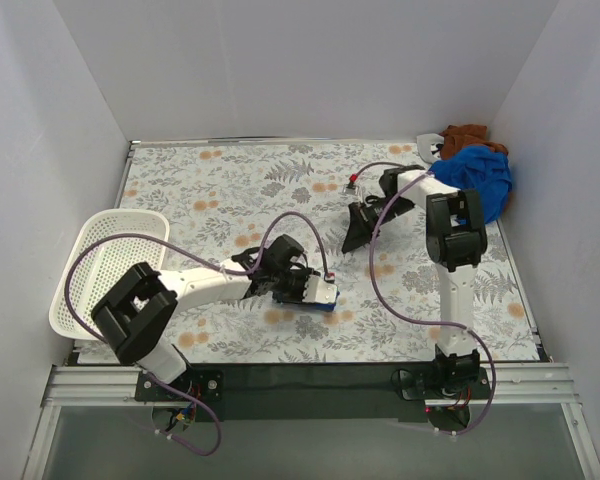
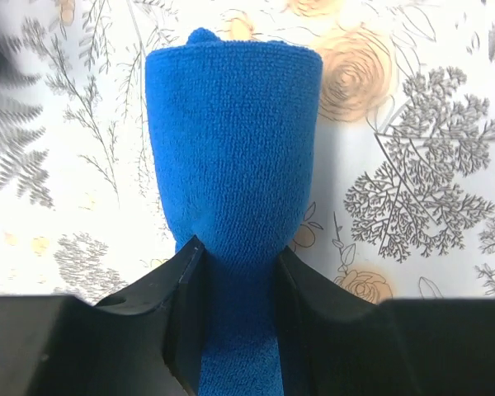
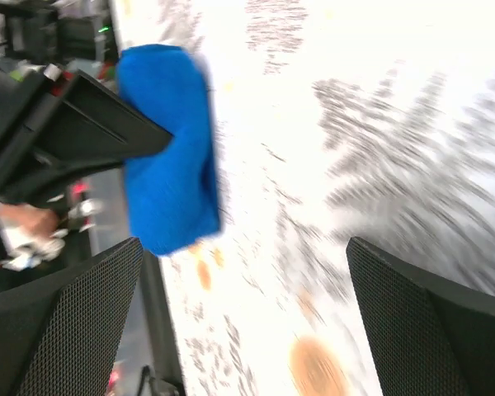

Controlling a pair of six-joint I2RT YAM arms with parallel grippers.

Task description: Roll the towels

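A royal-blue towel, rolled into a thick cylinder, lies on the floral tabletop near the front middle. My left gripper is shut around its middle, and the fingers squeeze the roll narrow. From above, only a blue edge of this roll shows beside the left gripper. My right gripper hangs over mid-table behind it, open and holding nothing. The right wrist view is blurred. It shows the roll up left, beyond the wide-apart right gripper. A heap of blue towels lies at the back right.
A white mesh basket stands tilted at the left edge. A brown cloth sits behind the blue heap in the far right corner. White walls close in the table on three sides.
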